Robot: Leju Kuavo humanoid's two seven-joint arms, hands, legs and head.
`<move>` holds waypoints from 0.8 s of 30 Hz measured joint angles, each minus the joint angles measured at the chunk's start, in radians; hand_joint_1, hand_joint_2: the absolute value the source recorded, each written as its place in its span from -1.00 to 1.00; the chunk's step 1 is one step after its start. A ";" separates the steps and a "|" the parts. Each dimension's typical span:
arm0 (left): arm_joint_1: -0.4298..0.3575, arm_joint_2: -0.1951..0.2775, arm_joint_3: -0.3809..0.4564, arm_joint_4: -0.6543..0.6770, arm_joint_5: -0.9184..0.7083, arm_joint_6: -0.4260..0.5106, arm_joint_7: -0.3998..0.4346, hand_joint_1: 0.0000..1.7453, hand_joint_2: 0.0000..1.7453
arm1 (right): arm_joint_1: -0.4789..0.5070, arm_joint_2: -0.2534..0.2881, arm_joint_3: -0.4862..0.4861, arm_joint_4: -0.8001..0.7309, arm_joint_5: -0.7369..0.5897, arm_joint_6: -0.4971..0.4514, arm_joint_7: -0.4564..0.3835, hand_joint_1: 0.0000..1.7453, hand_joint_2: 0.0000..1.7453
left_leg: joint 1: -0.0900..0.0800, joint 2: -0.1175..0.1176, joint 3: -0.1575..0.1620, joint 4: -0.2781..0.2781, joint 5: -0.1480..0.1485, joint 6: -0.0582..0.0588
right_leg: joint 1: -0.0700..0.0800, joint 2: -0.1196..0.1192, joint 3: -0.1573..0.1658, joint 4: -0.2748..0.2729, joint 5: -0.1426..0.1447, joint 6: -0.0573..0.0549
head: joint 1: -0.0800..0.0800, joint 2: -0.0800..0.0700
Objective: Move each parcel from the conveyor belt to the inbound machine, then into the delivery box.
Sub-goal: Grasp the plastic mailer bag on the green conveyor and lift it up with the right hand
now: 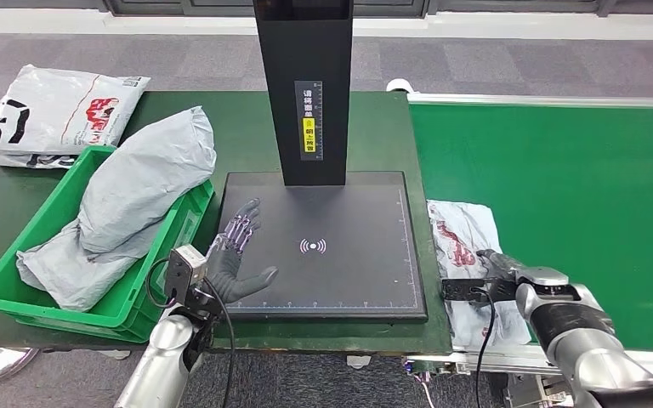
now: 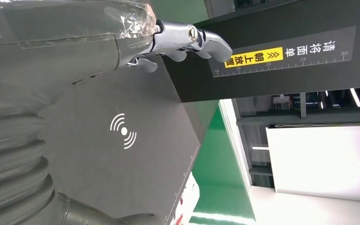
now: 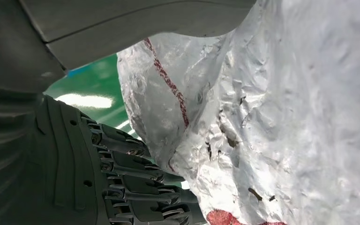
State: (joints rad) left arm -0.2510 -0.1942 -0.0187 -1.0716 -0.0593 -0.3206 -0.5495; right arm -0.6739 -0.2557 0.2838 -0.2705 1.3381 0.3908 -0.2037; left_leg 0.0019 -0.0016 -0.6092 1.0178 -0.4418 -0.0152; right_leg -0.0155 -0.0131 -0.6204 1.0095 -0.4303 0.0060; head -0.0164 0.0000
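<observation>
At the near left edge of the green conveyor belt (image 1: 561, 187), just right of the inbound machine (image 1: 323, 246), lay a white parcel (image 1: 463, 246) with red print, flat and crumpled. The right robot hand (image 1: 497, 276) was at the parcel's near end, its dark fingers (image 3: 136, 178) against the wrinkled film in the right wrist view; whether they had closed on it I could not tell. The left robot hand (image 1: 238, 255) hovered spread wide and empty over the left side of the machine's black platform. Farther left, a green delivery box (image 1: 51, 280) on the counter (image 1: 247, 127) already held a grey parcel (image 1: 136, 195), with more white parcels (image 1: 51, 115) lying beyond it. Judging by its creases, the white parcel was a soft, light, slippery plastic bag that would sag and fold when lifted, so a pinch gathering a fold of film near the edge seemed safer than a flat press.
</observation>
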 joint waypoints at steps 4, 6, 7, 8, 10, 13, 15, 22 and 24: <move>-0.002 0.000 0.000 0.000 -0.003 0.001 0.000 -1.00 1.00 | 0.016 0.000 0.000 0.000 -0.004 -0.013 0.000 -1.00 1.00 | 0.000 0.000 0.000 0.000 0.000 0.000 | 0.000 0.000 0.000 0.000 0.000 0.000 | 0.000 0.000; -0.003 -0.001 0.000 0.000 -0.003 0.001 0.000 -1.00 1.00 | 0.020 0.000 0.000 0.000 -0.005 -0.012 0.000 -1.00 1.00 | 0.000 0.000 0.000 0.000 0.000 0.000 | 0.000 0.000 0.000 0.000 0.000 0.000 | 0.000 0.000; -0.004 -0.001 0.000 0.000 -0.004 0.001 0.001 -1.00 1.00 | 0.023 0.000 0.000 0.000 -0.006 -0.012 0.001 -1.00 1.00 | 0.000 0.000 0.000 0.000 0.000 0.000 | 0.000 0.000 0.000 0.000 0.000 0.000 | 0.000 0.000; -0.004 -0.001 0.000 0.000 -0.004 0.001 0.001 -1.00 1.00 | 0.026 0.000 0.000 0.000 -0.007 -0.013 0.002 -0.94 1.00 | 0.000 0.000 0.001 0.000 0.000 0.000 | 0.000 0.000 0.000 0.000 0.000 0.000 | 0.000 0.000; -0.006 -0.002 0.000 0.000 -0.006 0.001 0.001 -1.00 1.00 | 0.033 0.001 0.000 0.000 -0.012 -0.017 0.006 0.06 1.00 | 0.000 0.000 0.001 0.000 0.000 0.000 | 0.000 0.000 0.001 0.000 0.000 0.000 | 0.000 0.000; -0.009 -0.002 0.000 0.000 -0.009 0.001 0.001 -1.00 1.00 | 0.039 0.001 0.000 0.000 -0.021 -0.023 0.006 1.00 1.00 | 0.000 0.000 0.002 0.000 0.000 0.000 | 0.000 0.000 0.002 0.000 0.000 0.000 | 0.000 0.000; -0.010 -0.002 0.000 0.000 -0.012 0.001 0.001 -1.00 1.00 | 0.035 0.001 0.000 0.000 -0.024 -0.023 0.003 1.00 1.00 | 0.000 0.000 0.003 0.000 0.000 0.000 | 0.000 0.000 0.002 0.000 -0.001 0.000 | 0.000 0.000; -0.010 -0.002 0.000 0.000 -0.013 0.001 0.001 -1.00 1.00 | 0.020 -0.002 0.000 0.000 -0.025 -0.019 -0.005 1.00 1.00 | 0.000 0.001 0.005 0.000 -0.001 0.000 | 0.000 0.000 0.005 0.000 -0.001 0.000 | 0.000 0.000; -0.010 -0.002 0.000 0.000 -0.013 0.001 0.001 -1.00 1.00 | 0.019 -0.002 0.000 0.000 -0.026 -0.017 -0.006 1.00 1.00 | 0.000 0.001 0.005 0.000 -0.001 0.000 | 0.001 0.000 0.005 0.000 -0.001 0.000 | 0.000 0.000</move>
State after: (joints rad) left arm -0.2613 -0.1961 -0.0187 -1.0719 -0.0721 -0.3201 -0.5488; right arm -0.6547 -0.2581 0.2838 -0.2705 1.3125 0.3734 -0.2102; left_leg 0.0023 -0.0009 -0.6040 1.0179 -0.4428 -0.0148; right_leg -0.0150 -0.0130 -0.6156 1.0090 -0.4313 0.0064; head -0.0164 0.0000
